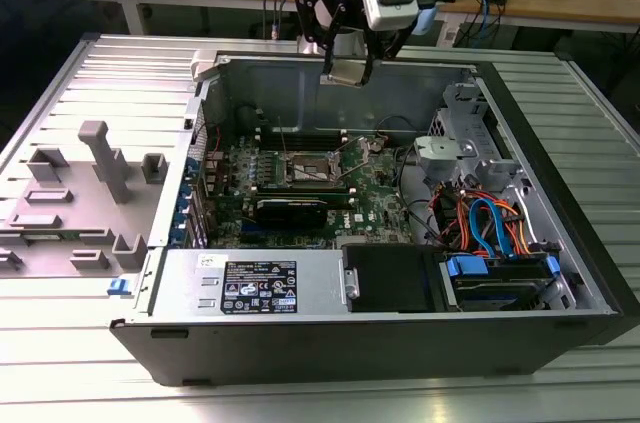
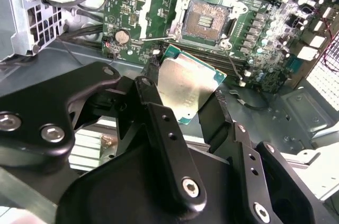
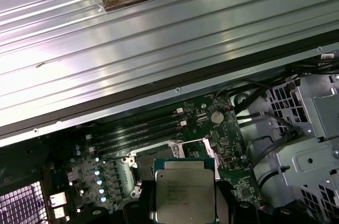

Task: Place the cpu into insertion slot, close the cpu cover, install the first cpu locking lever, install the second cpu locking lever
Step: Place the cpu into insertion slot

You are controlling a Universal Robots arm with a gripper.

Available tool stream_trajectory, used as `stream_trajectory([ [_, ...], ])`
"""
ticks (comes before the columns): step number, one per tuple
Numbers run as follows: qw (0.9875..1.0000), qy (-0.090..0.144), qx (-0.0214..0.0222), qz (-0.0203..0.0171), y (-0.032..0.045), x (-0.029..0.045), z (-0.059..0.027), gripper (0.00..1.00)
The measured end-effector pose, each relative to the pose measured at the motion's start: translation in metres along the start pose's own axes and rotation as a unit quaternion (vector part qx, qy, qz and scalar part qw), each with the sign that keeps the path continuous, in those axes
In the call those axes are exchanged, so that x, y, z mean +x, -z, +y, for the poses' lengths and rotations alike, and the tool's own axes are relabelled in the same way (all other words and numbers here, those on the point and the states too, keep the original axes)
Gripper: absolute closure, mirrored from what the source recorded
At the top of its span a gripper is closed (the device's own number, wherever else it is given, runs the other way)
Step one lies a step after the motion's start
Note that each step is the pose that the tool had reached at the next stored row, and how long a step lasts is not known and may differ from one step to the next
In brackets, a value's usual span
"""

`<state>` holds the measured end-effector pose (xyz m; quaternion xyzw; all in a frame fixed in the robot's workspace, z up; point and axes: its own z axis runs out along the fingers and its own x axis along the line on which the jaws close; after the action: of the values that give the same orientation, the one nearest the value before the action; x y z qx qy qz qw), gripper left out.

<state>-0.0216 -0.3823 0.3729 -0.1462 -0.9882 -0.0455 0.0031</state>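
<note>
Cpu [image 2: 185, 89] in jaws above case [image 1: 350, 355] on ribbed table [image 1: 120, 73].

No print here reads clearly. In the first wrist view, the cpu [image 3: 184, 195] carries several fine lines of text on its grey metal top, too small to make out. On the silver box [image 1: 320, 283] at the computer case's [image 1: 400, 348] near edge, there's a black-and-white label [image 1: 258, 288] dense with tiny marks, and a small white sticker [image 1: 211, 261] beside it, both illegible.
</note>
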Motion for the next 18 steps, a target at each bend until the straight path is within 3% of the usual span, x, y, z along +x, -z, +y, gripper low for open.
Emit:
stream_trajectory([
  [5, 0.9993, -0.038, -0.0008, -0.0033, -0.0003, -0.0001, 0.0, 0.46],
  [18, 0.9988, -0.049, -0.001, -0.0044, -0.0003, -0.0001, 0.0, 0.46],
])
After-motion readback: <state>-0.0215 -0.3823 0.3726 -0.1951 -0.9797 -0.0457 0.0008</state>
